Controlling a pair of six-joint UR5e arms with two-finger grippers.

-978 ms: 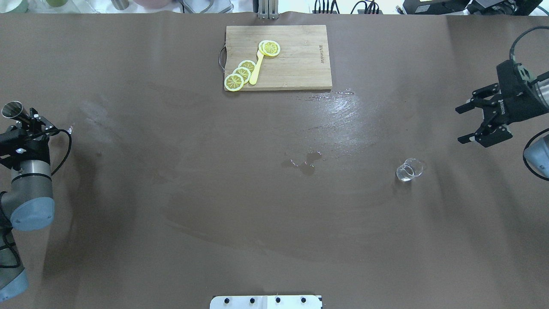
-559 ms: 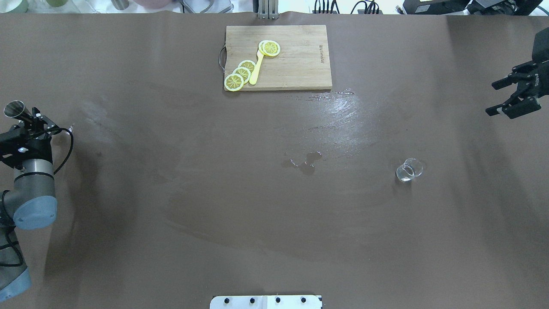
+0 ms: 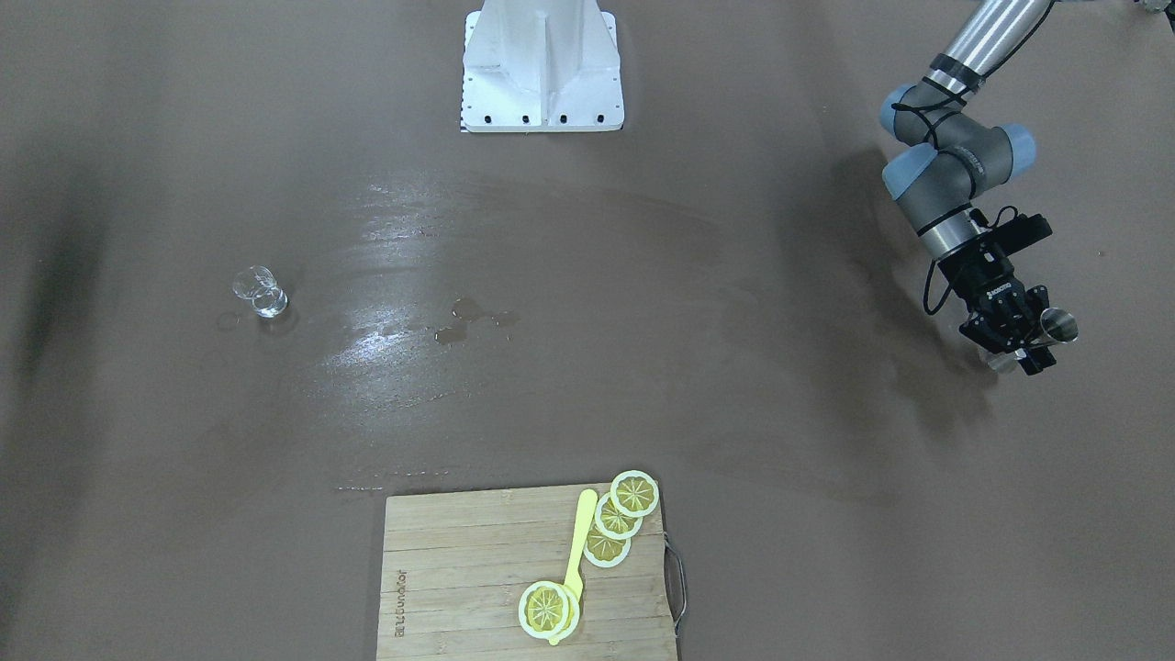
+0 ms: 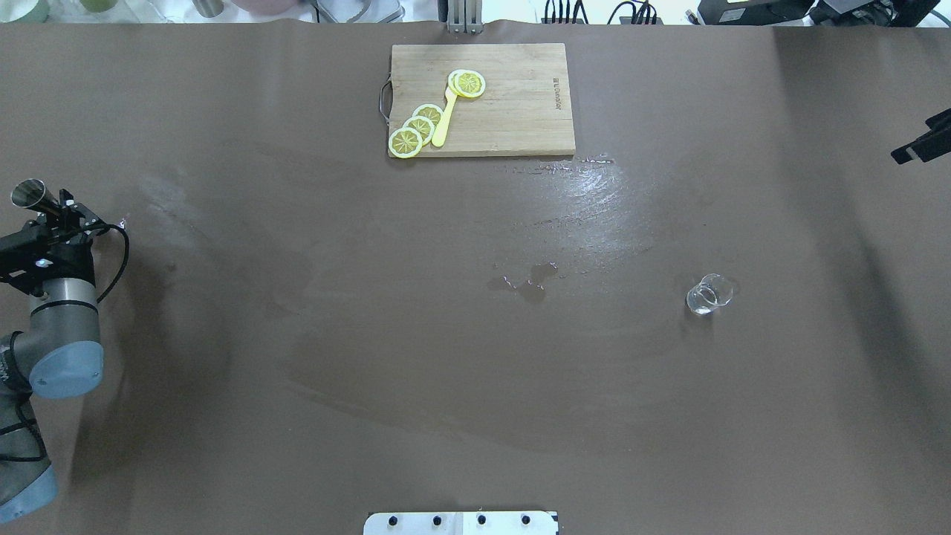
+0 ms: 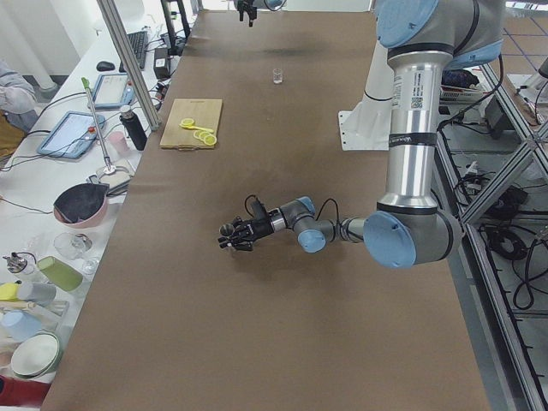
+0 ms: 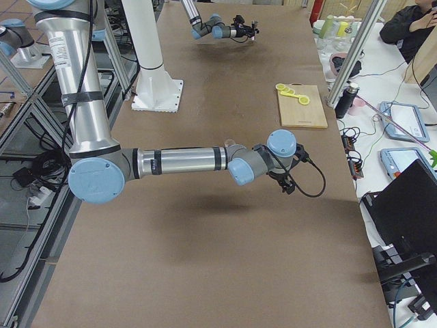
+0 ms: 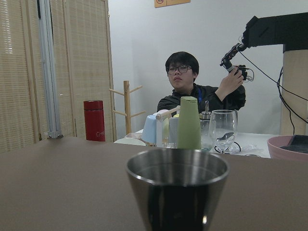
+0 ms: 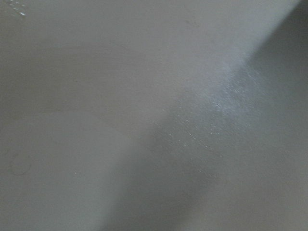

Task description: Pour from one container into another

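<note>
The left gripper is at the left end of the table, and its jaws are closed on a steel cup. In the wrist view the cup stands upright and fills the lower middle. What is inside it I cannot see. The glass stands alone on the right half of the table, well apart from the cup and from both grippers. It is clear, and I cannot tell if it holds any liquid.

A small wet patch lies near the middle of the table, between the cup and the glass. At the far edge there is a wooden board with lemon slices and a yellow utensil on it.

Of the right gripper only a dark tip shows at the right edge of the overhead view, far from the glass. I cannot tell if its jaws are apart or together. Its wrist camera gives only a blurred grey surface.
</note>
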